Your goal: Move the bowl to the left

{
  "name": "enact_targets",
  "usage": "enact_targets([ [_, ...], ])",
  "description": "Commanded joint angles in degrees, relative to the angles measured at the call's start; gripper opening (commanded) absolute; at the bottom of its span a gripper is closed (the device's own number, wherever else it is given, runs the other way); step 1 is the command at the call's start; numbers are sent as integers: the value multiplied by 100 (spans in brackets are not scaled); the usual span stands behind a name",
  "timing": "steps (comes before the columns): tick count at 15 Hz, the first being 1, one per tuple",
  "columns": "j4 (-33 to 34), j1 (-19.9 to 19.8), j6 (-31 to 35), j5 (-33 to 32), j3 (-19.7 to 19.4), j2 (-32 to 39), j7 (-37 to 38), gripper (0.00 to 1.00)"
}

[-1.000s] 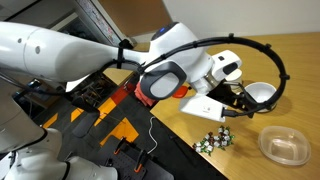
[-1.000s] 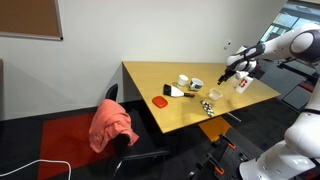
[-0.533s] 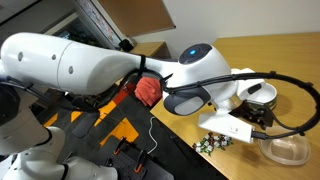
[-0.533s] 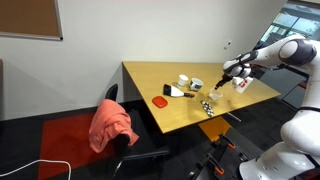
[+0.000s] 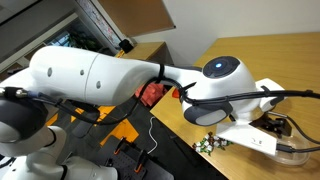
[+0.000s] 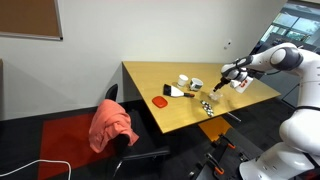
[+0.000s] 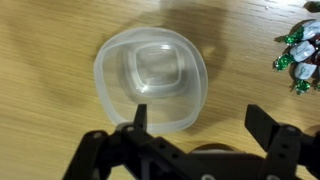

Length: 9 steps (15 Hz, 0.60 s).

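Transparent colourless shallow plastic bowl (image 7: 150, 82) upright on light wooden table (image 7: 50, 40), right below wrist camera; black gripper (image 7: 200, 128) low over it, jaws wide open, holding nothing; one finger (image 7: 138, 118) at bowl's near rim, contact unclear, other finger well outside rim; white arm (image 5: 110, 75) stretched across table edge, wrist bent downward; cluster of small green-and-white wrapped pieces (image 7: 298, 58) near bowl; farther along table two white cups (image 6: 190, 82) and flat red object (image 6: 160, 100); orange cloth (image 6: 112, 122) draped on chair beside table; red carpet (image 6: 60, 135); brown board (image 6: 30, 18) on white wall.
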Motion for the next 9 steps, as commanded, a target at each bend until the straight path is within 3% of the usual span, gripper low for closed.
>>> enact_targets([
  [1,538,-82,-289,-73,108,353,72,100],
  [8,1129,75,-681,-182,-4,859,310,100],
  [9,1192,99,-706,-215,-29,922,355,82],
])
